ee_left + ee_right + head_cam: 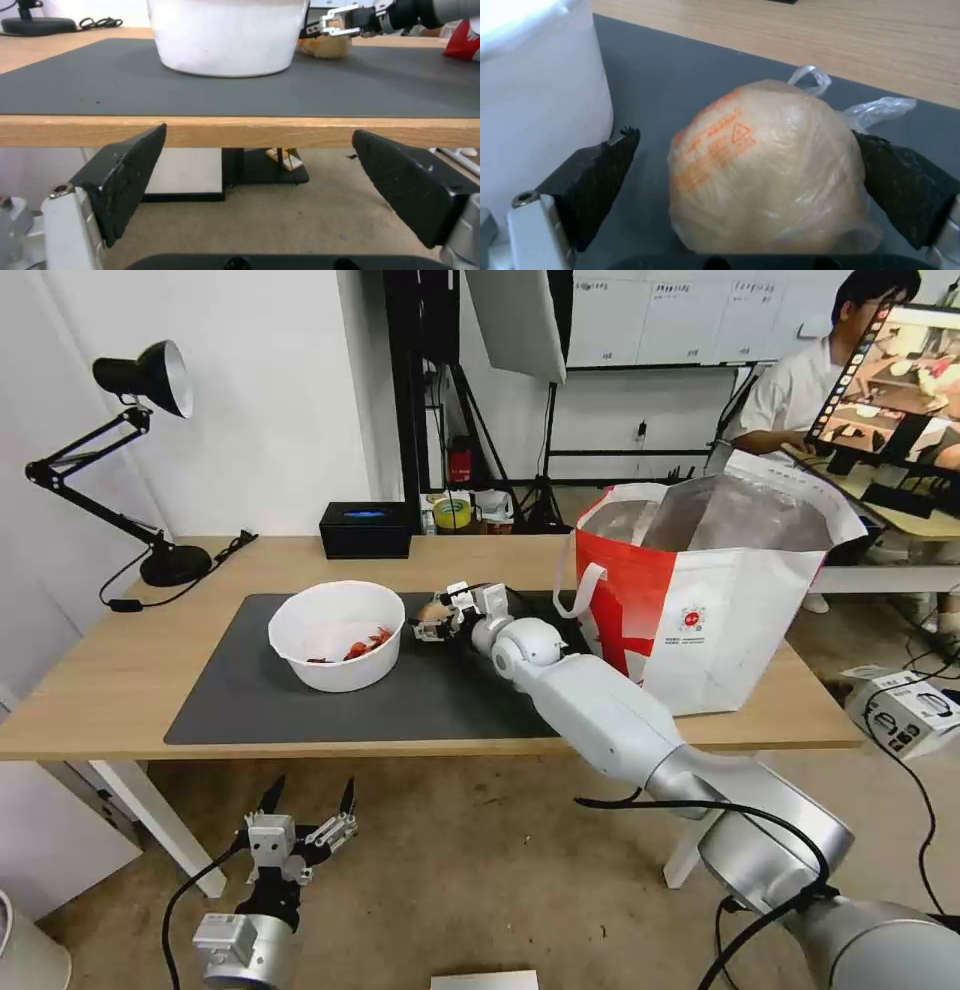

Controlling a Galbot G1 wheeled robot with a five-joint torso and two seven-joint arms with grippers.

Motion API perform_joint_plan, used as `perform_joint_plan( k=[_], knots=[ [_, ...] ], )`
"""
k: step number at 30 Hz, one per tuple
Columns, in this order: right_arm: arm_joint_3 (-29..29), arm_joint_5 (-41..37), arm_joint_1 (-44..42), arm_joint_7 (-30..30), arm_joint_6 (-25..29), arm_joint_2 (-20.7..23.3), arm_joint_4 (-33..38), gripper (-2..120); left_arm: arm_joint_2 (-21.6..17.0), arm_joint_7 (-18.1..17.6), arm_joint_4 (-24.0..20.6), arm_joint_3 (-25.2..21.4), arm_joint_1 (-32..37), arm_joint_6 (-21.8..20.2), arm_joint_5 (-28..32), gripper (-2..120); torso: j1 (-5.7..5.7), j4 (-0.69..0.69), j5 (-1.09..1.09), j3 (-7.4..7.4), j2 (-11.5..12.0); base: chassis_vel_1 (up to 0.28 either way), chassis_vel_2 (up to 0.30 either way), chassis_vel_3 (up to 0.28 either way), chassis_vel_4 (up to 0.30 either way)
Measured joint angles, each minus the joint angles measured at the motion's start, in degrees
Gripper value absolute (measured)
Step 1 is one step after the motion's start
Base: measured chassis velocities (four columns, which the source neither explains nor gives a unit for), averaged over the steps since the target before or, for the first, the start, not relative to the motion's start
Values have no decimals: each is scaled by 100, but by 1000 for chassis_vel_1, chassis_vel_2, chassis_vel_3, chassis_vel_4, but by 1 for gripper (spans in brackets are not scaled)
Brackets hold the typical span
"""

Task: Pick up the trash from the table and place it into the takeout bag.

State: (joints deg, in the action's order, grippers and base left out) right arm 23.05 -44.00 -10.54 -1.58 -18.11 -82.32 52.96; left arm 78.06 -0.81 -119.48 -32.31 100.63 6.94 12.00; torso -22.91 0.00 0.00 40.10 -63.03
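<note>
light-wood bench (120,670) carries a dark grey mat (240,690). on the mat, my right tool (437,620) reaches low, its jaws spread around a tan ball wrapped in clear plastic (765,165); one pad touches the wrap, the other stands apart, so nothing is gripped. just beside it sits the white bowl with red scraps (338,635). the white-and-red takeout bag (700,600) stands on the bench's right end. my left tool (305,815) hangs below the bench edge, wide open and empty.
</note>
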Motion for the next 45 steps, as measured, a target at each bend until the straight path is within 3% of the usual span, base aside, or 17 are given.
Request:
perform_joint_plan(
  k=[6,17,26,29,32,36,37,39,45],
  knots=[
    [0,17,-1,0,-1,11,-3,95,-1,0,0,6,-12,0,5,100,0,0,0,0,0,0,0,0,0],
    [24,11,-46,-19,-12,112,64,50,-5,-4,-9,10,-1,0,4,100,0,0,0,0,0,0,0,0,0],
    [9,-37,-124,-24,18,201,266,22,0,-15,-12,31,-3,1,-4,100,0,0,0,0,0,0,0,0,0],
    [-107,-140,-229,15,76,395,743,11,-1,-31,-34,32,5,1,-6,100,0,1,1,0,1,0,0,0,0],
    [-222,-170,-358,124,85,647,1285,7,-4,-47,-41,32,17,1,-11,100,0,1,1,0,0,0,0,0,0],
    [-289,-172,-467,211,89,834,1693,7,-3,-59,-47,37,22,1,-15,100,0,0,1,0,0,0,0,0,0],
    [-372,-212,-653,420,194,1110,2294,7,4,-87,-56,58,23,2,-32,100,0,-1,1,0,0,0,0,0,0],
    [-415,-297,-822,662,352,1348,2850,7,2,-125,-78,66,28,1,-37,100,0,-1,1,0,0,0,0,0,0],
    [-576,-288,-1079,1076,682,1633,3666,7,-28,-139,-149,24,63,2,-24,100,0,-1,1,0,0,0,0,0,0]
  ],
)
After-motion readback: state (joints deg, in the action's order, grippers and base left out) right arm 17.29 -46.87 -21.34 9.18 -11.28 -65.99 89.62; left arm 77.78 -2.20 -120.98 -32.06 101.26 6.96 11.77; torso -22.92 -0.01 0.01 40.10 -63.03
